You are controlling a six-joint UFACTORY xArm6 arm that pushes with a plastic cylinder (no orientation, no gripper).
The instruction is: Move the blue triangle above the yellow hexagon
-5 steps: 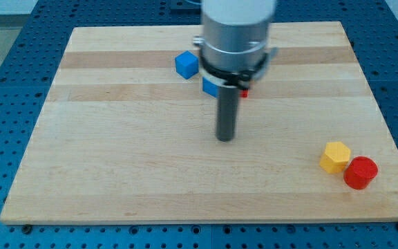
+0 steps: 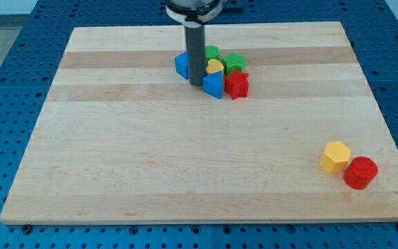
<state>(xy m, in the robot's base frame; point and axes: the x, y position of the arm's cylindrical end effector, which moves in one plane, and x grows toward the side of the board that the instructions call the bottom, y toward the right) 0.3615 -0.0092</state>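
The blue triangle (image 2: 213,85) lies in a cluster near the view's top centre. The yellow hexagon (image 2: 335,156) sits far off at the view's lower right, touching a red cylinder (image 2: 360,172). My tip (image 2: 196,83) rests on the board just left of the blue triangle, between it and a blue cube (image 2: 182,65), close to or touching the triangle. The rod hides part of the blue cube and of the cluster behind it.
The cluster also holds a red star (image 2: 238,84), a yellow heart (image 2: 215,66), a green block (image 2: 212,52) and a green star (image 2: 234,62). The wooden board (image 2: 116,159) lies on a blue perforated table.
The arm moved toward the view's top and left. My tip went from the board's middle, below the cluster, to just left of the blue triangle. The cluster's blocks are now uncovered.
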